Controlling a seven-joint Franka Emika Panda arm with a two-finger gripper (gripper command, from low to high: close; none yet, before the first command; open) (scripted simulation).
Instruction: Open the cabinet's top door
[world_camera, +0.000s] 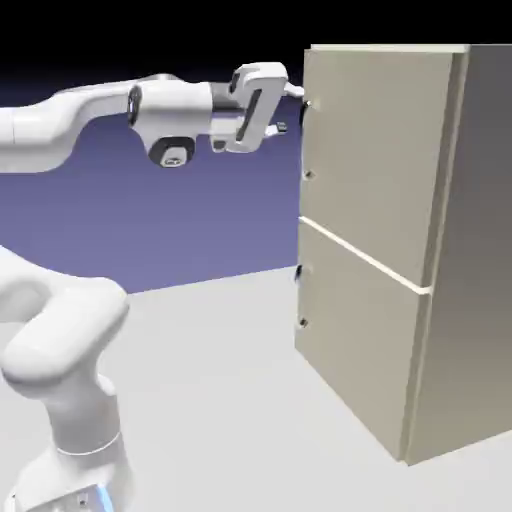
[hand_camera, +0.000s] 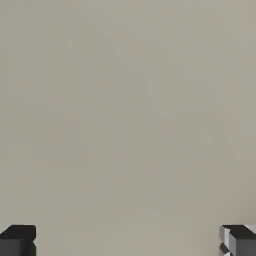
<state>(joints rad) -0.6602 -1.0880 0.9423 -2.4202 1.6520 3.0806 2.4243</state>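
At the exterior view's left, the robot arm (world_camera: 170, 105) reaches right toward the cabinet, its hand (world_camera: 262, 105) raised to the level of the top door. The gripper (world_camera: 290, 110) has its 2 fingers spread wide, with nothing held between them; in the hand view the 2 fingertips stand far apart at the bottom corners, and plain beige panel fills the rest.

Next to the right, on the far, left edge of the cabinet front, is the top door's handle (world_camera: 305, 112), partly hidden at the door's edge. The fingers are near it, but I cannot tell whether either one touches it.

Further right stands the cabinet (world_camera: 485, 250), with its 2 doors stacked. The top door (world_camera: 380, 150) is the upper panel and looks closed; the lower door (world_camera: 360, 325), under the pale strip (world_camera: 365, 256), looks closed too.

As I judge it, only the approach is done, or nearly so. Left to do: line the fingers up with the handle, get a hold or hook on it, and swing the top door open.
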